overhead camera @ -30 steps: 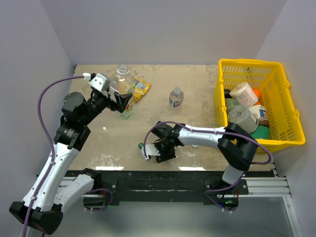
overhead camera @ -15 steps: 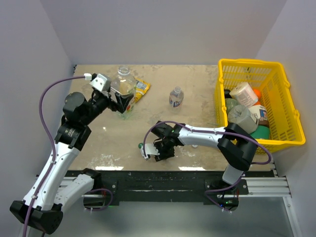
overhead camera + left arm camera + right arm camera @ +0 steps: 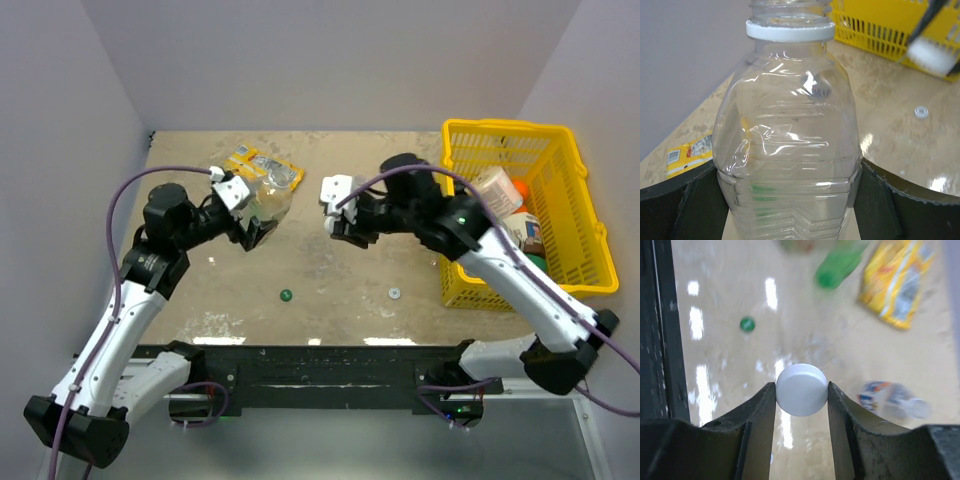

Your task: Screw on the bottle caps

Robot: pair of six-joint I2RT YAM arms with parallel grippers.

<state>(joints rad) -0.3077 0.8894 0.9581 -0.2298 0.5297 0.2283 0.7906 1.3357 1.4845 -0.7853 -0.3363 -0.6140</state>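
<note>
a: step in hand?
b: carrying a cap to a bottle, i judge. right gripper (image 3: pixel 801 396) is closed part-way on a white cap (image 3: pixel 801 389). both fingers pinch its rim, flat top facing the wrist.
a: the left?
b: left gripper (image 3: pixel 250 224) stands wide, clamped round the belly of the clear bottle (image 3: pixel 787 150). the neck points away from the wrist. mouth open, with a white collar ring (image 3: pixel 790 31) just under the thread.
a: cap and mouth?
b: near each other but apart. nothing threaded yet.
a: next move calls for?
b: lining the cap's axis up with the neck, seating it square, then turning. a tilted start would likely cross the thread.
a: materials?
b: bottle wall is thin, glossy and ribbed, with creases. it probably flexes under squeeze and may slip when twisted. the cap is round, matte, stiff-looking plastic.
a: the rest?
b: a dark green cap (image 3: pixel 286 295) lies flat on the table (image 3: pixel 330 270) below and between the grippers. a pale ring-like cap (image 3: pixel 394 293) lies below the right one. a green bottle (image 3: pixel 837 267) lies beneath the left gripper and a small labelled bottle (image 3: pixel 890 395) beneath the right gripper, blurred.
</note>
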